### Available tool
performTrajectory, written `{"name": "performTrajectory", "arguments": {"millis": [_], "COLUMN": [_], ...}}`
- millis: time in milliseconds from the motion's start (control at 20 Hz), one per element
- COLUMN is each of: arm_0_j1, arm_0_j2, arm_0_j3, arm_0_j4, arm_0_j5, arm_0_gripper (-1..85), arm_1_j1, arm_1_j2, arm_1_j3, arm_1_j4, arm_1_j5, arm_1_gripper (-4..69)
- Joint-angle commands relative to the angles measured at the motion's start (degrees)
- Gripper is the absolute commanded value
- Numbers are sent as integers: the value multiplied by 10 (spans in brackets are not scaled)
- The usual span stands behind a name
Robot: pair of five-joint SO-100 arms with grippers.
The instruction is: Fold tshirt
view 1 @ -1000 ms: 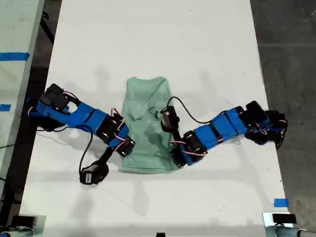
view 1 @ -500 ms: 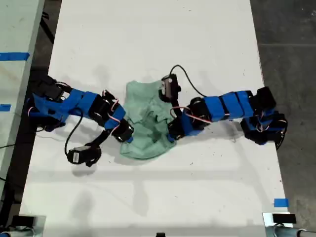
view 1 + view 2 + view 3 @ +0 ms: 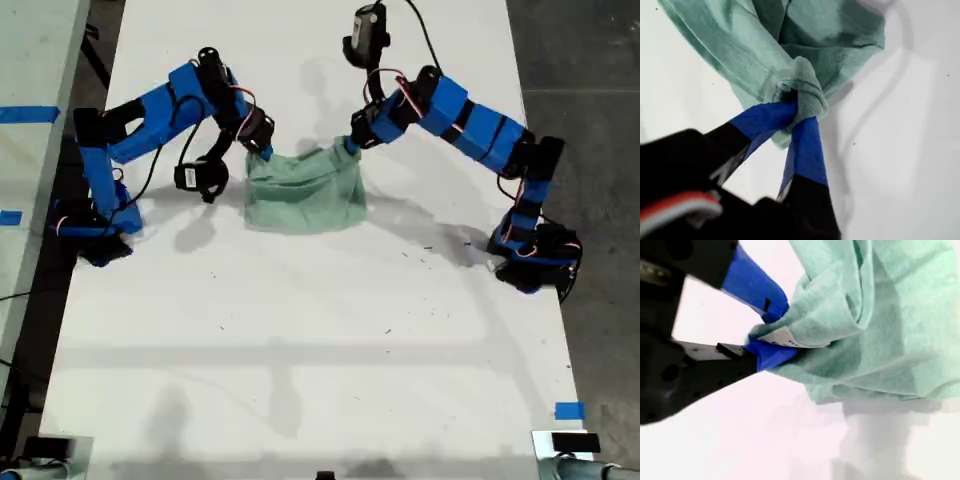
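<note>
**Tshirt lifted by two corners, fold still open**

On the exterior view's left an arm pinches one upper corner of the tshirt (image 3: 305, 190); on the right another takes the other. My first gripper (image 3: 792, 117) is clamped on bunched cloth, my second gripper (image 3: 767, 335) on the labelled edge. The shirt hangs doubled over the white table (image 3: 300, 350), far end; it looks unfinished, not yet laid flat.

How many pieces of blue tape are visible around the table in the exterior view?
3. First tape piece and second tape piece lie on the surface at the exterior view's left; third tape piece sits near the table's lower right corner. Others may be out of frame.
</note>
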Motion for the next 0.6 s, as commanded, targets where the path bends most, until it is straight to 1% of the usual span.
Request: {"name": "performTrajectory", "arguments": {"millis": [0,50,100,150,200,250,300,400,550], "arm_0_j1": [-61,-82,-105,-134,-162,-185,-195,-197,-175], "arm_0_j2": [35,27,14,-11,-49,-82,-84,-21,102], "arm_0_j3": [83,134,180,208,209,183,167,165,163], "arm_0_j4": [-75,-120,-164,-192,-203,-179,-156,-125,-60], "arm_0_j5": [23,22,13,-6,-16,-17,-23,-23,-27], "arm_0_gripper": [0,6,50,172,269,287,296,302,278], "arm_1_j1": [43,52,62,78,97,108,113,108,89], "arm_1_j2": [43,30,2,-48,-107,-149,-153,-65,79], "arm_1_j3": [80,125,156,154,124,89,77,120,155], "arm_1_j4": [-118,-166,-212,-221,-206,-171,-145,-134,-63], "arm_1_j5": [-40,-38,-23,-2,14,21,31,40,61], "arm_1_gripper": [-21,-18,15,117,272,346,367,383,369]}}
